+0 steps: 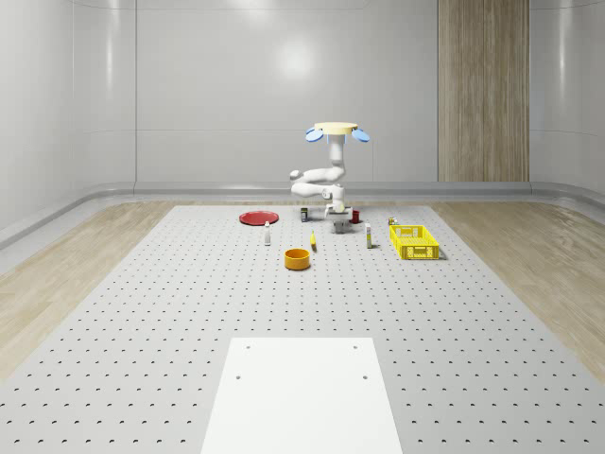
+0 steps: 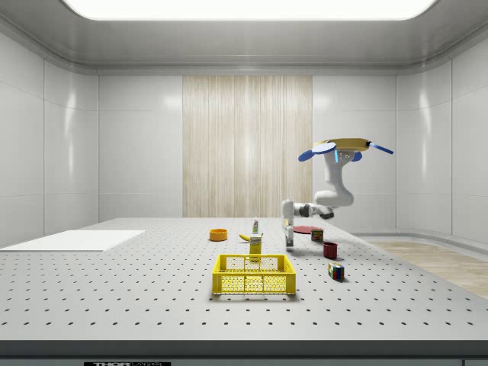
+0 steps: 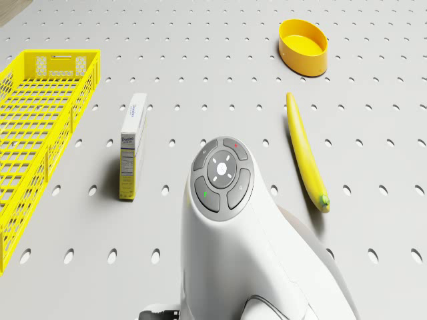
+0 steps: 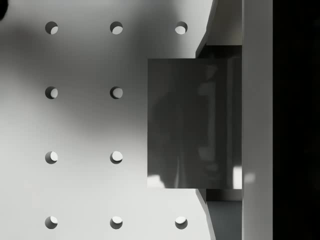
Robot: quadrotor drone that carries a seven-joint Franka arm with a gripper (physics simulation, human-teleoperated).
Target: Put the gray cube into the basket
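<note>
Gripper (image 2: 289, 242) is held low over the perforated worktop (image 1: 189, 312), right of centre in the side view; whether it is clenched or released cannot be told. The gray cube (image 4: 195, 123) is seen directly under it in the wrist view, resting on the worktop and not yet in the basket (image 2: 254, 274), which stands nearby at lower centre of the side view. The cube is judged stiff and fairly light. Its glossy, reflective faces suggest a slippery surface, so a centred hold across two opposite flat sides is advised. The drone (image 1: 335, 129) hovers above, at upper centre of the whole-scene view. A small box (image 3: 133, 147) lies between the basket and the arm; its print is too small to be read.
</note>
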